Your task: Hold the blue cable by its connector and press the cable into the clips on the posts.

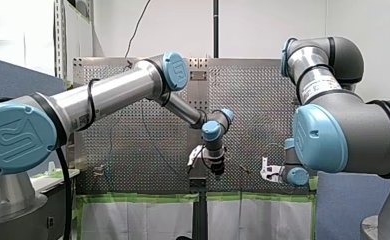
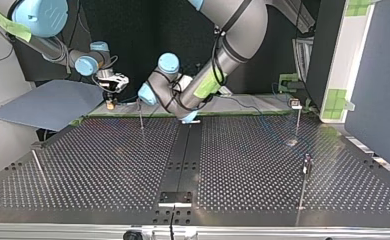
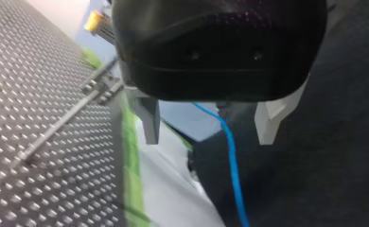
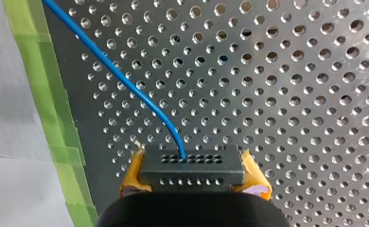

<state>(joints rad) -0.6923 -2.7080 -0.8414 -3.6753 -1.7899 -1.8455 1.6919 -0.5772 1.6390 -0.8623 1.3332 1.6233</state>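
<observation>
Nearest in the right wrist view, the right gripper (image 4: 192, 172) clamps the black connector (image 4: 192, 163) between its yellow pads (image 4: 133, 175). From the connector's face the blue cable (image 4: 126, 82) runs ahead over the perforated table (image 4: 291, 94) toward the green tape (image 4: 45, 94) along its edge. The left gripper (image 3: 208, 125) stands wide open. The cable passes ahead of the gap between its fingers and touches neither. Further off, a post (image 3: 55, 130) stands on the table.
</observation>
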